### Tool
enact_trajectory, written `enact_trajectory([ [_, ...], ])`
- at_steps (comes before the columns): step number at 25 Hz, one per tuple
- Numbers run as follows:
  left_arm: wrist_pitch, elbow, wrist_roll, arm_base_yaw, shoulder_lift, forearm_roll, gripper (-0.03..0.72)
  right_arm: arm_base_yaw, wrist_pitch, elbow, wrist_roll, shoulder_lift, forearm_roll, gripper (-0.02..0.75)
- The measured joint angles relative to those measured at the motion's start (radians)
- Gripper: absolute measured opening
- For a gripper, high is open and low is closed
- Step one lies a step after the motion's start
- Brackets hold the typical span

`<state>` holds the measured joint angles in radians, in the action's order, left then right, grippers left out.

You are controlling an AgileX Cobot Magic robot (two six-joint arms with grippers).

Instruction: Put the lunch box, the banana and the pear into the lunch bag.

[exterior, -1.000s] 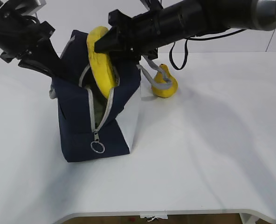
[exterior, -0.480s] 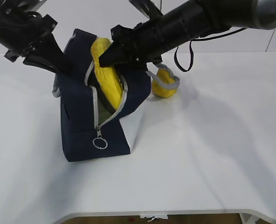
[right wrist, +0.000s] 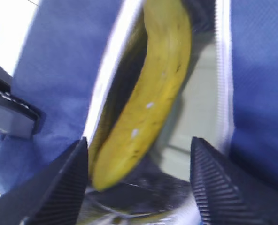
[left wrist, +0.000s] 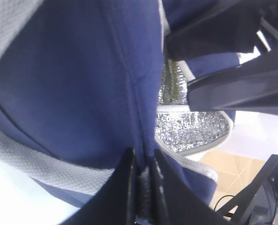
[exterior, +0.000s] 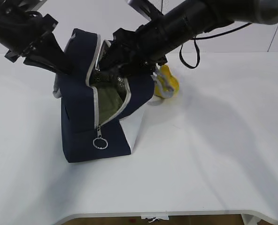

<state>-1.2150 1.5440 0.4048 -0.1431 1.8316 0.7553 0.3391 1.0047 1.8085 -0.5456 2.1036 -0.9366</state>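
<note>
Lunch bag [exterior: 94, 117] stands left of centre in the exterior view, navy with a white lower side panel, zipper run open, ring pull [exterior: 100, 142] hanging low on the front. Mouth gapes; silver lining and a pale green surface show inside. Right wrist view looks down into the opening: banana [right wrist: 150, 93] lies inside the bag, lengthwise between the 2 zipper edges, upper end cut off by the top of the frame. In the exterior view the banana is not visible; the right arm covers the mouth.

Pear [exterior: 168, 82] sits on the white table [exterior: 214, 154] just right of the bag, centre-upper frame, partly hidden behind a grey webbing handle [exterior: 158, 86]. Whether the green surface inside is the lunch box lid cannot be told.

Right gripper [right wrist: 139, 180]: the 2 fingers stand wide apart at the lower corners of the wrist view, the banana's lower end between them and close to the left finger; contact cannot be told through the blur. The arm reaches from upper right down and leftward into the bag mouth.

Left gripper [left wrist: 143, 180]: fingers pressed together on a fold of the bag's navy fabric, bottom centre of the left wrist view. Its arm enters from upper left and holds the bag's left side.
</note>
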Motion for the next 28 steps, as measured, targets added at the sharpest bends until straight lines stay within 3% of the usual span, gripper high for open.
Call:
enact_trajectory([
  [10,0.0,0.0,0.0,0.0,0.0,-0.028,0.015,0.0,0.078,0.297,0.282,0.0,0.415,0.53],
  [18,0.0,0.0,0.0,0.0,0.0,-0.033,0.014,-0.004,0.08,0.351,0.616,0.006,0.901,0.528],
  [28,0.0,0.0,0.0,0.0,0.0,-0.036,0.015,-0.04,-0.042,0.351,0.664,0.106,0.964,0.527],
])
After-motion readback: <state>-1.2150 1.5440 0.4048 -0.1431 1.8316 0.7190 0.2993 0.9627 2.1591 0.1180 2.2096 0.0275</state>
